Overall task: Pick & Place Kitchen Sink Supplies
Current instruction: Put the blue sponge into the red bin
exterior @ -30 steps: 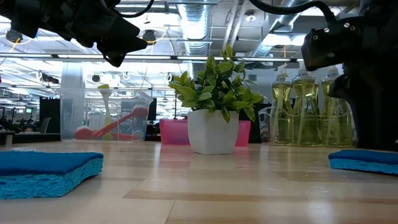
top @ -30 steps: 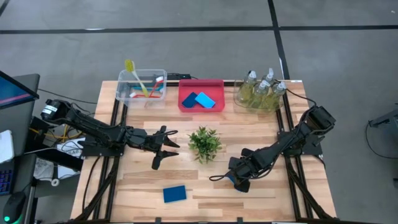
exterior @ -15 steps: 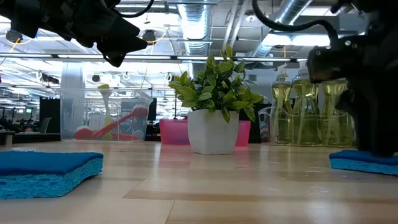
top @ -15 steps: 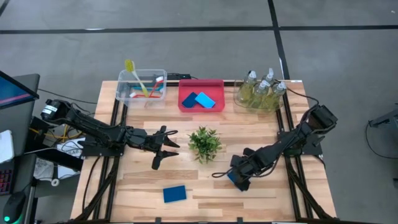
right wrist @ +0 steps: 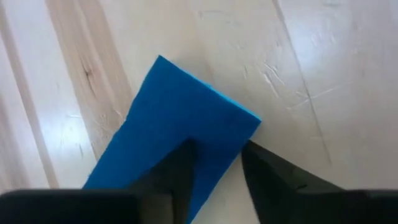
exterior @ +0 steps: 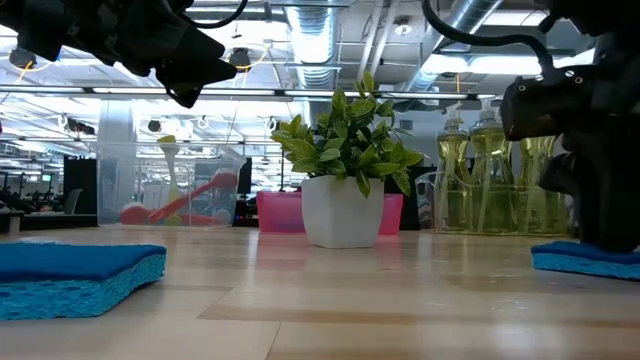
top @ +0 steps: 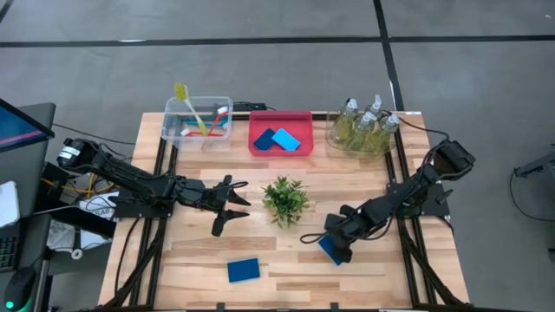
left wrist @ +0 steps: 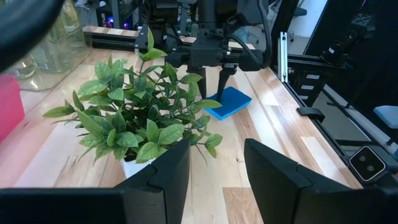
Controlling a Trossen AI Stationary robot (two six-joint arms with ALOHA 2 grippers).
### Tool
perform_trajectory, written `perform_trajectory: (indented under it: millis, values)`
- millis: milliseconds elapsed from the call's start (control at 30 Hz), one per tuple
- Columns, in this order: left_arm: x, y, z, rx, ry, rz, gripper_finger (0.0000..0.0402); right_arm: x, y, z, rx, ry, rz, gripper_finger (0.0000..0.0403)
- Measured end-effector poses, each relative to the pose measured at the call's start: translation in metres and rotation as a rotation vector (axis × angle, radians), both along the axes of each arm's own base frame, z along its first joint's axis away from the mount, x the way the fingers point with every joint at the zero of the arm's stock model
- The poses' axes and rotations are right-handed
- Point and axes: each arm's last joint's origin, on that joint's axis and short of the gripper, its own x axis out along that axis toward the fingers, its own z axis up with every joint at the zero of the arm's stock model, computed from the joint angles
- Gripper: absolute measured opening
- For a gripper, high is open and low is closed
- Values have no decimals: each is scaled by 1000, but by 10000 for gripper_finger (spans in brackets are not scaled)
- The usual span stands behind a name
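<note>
A flat blue sponge (top: 333,252) lies on the wood right of the plant; it also shows in the right wrist view (right wrist: 174,137) and the low view (exterior: 590,258). My right gripper (top: 338,239) stands over it pointing down, open by a narrow gap; one finger is over the sponge's top and the other beside its edge. My left gripper (top: 232,206) hangs open in the air left of the plant, touching nothing. A second blue sponge (top: 244,269) lies flat near the table's near edge. My right gripper comes at the sponge from above, pointing down, astride its long edge (right wrist: 239,146) near one corner. One finger (right wrist: 177,177) is over the top face, the other over bare wood. I cannot tell whether the tips touch it. The sponge lies flat on the table.
The small leafy plant (top: 285,199) stands mid-table between the arms. Along the far edge are a clear bin of brushes (top: 198,119), a pink bin (top: 280,139) with two blue sponges, and a clear bin of pump bottles (top: 364,128). Bare wood lies at the near edge.
My right gripper has come down a little and shifted slightly toward the table's right edge, so more of the sponge under it shows in the high view. The left arm has kept still.
</note>
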Motion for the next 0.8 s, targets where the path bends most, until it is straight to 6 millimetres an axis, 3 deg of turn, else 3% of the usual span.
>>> perform_trajectory:
  millis: [300,533,800]
  values:
    - [0,0,0,0,0,0,154,1,1,0,-35,-25,109,8]
    - [0,0,0,0,0,0,154,4,4,4,-53,-50,167,5]
    - [0,0,0,0,0,0,154,25,16,34,-79,-167,303,3]
